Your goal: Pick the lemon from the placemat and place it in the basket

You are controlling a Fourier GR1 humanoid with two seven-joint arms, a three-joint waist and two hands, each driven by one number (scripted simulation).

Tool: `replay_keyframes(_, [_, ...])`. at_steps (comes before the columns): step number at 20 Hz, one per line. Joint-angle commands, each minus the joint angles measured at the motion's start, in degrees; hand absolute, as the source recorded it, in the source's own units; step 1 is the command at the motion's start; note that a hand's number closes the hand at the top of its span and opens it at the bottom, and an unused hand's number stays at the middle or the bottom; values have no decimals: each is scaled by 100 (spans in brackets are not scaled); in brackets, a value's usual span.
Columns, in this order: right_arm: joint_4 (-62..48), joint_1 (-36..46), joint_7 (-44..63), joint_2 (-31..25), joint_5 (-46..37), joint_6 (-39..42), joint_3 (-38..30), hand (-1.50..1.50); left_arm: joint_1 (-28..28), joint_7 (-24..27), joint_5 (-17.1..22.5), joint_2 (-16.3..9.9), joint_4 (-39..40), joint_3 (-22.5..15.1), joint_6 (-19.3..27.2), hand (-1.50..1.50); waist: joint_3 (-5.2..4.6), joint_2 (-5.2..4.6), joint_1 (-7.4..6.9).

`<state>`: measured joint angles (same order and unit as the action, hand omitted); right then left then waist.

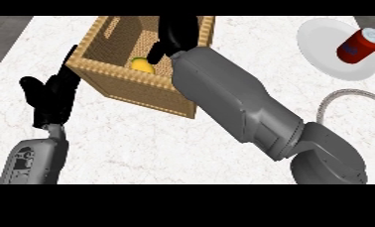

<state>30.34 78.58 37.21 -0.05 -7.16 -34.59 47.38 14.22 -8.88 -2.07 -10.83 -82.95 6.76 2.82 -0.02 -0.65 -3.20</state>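
The yellow lemon [141,65] lies inside the wicker basket [135,88], close to its near wall. My right hand [178,33] reaches over the basket from the right, its fingers stretched toward the far rim. Its thumb points down and ends just above the lemon's right end. The hand is open and the lemon sits to the left of it, outside the palm. My left hand [48,98] rests open at the left, fingers up, just beside the basket's left corner.
A white plate [322,47] with a red can [356,45] lying on it sits at the far right. A grey curved rim [338,95] shows at the right edge below the plate. My right forearm [234,102] crosses the middle of the marble counter.
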Motion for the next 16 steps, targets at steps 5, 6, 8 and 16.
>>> replay_keyframes(5, [522, -448, -317, -336, 500, -630, -1104, -150, -369, 21, 27, -126, -202, 186, 22, 0, 6, 79, 317])
replay_keyframes(6, [793, -686, -555, -572, 573, -468, -1161, -150, -16, 78, 0, -115, 256, 273, 108, 0, 6, 69, 425])
replay_keyframes(8, [1099, -1140, -611, -703, 555, -434, -1232, -150, -308, -17, 42, -155, -155, 239, 23, 0, 6, 88, 372])
replay_keyframes(16, [2931, -2791, -1402, -1835, 701, 263, -1592, -150, -413, -86, 201, -253, -357, 352, -137, 0, 5, 94, 394])
